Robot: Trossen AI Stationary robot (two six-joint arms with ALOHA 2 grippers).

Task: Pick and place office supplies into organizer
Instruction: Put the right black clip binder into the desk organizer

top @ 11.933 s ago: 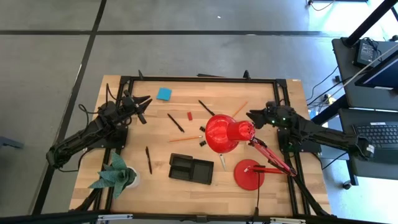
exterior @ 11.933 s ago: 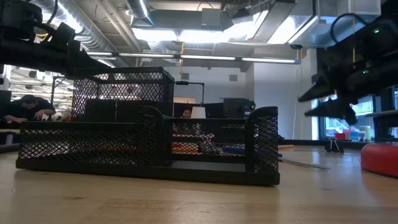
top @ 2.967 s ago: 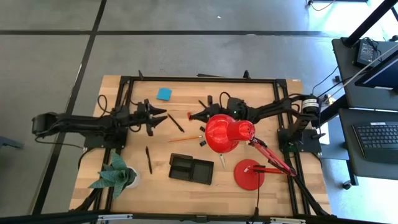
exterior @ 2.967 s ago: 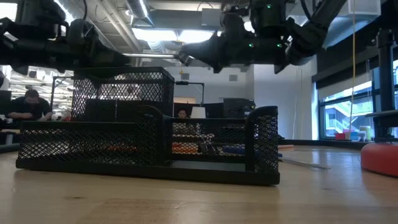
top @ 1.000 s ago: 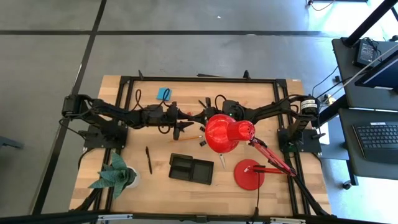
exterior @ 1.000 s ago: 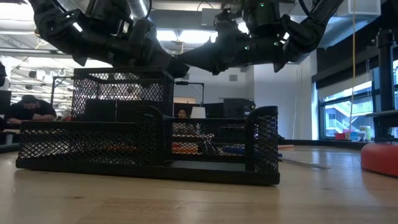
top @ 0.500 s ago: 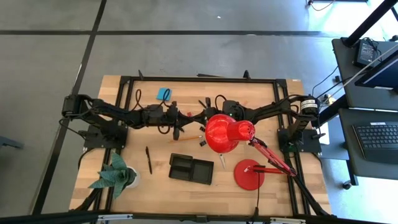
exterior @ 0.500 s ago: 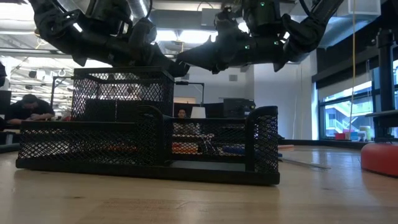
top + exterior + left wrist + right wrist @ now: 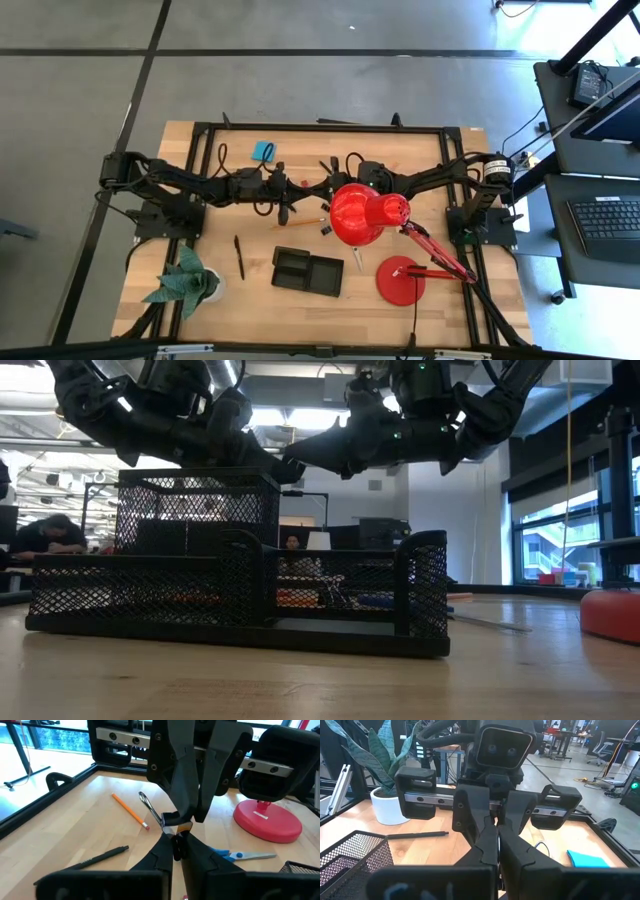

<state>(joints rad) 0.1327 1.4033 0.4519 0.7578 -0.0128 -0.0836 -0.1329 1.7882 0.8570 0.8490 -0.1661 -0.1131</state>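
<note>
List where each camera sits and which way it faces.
High: overhead, straight down on table, both arms.
Low: table height, facing organizer; arms overhead.
Left wrist: past left gripper toward right gripper, lamp base.
Right wrist: past right gripper toward left gripper, plant.
Shared: wrist views both show the grippers tip to tip.

Open-plan robotics lab, exposed ceiling ducts (image 9: 250, 375), rows of desks, person (image 9: 45, 535) working behind, concrete floor (image 9: 300, 80)

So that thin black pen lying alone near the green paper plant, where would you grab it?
Probably at mid-shaft of the thin black pen, coming straight down from above, fingers closing across its narrow width. It lies flat on the wooden table with bare wood along both long sides, so fingers fit there.
</note>
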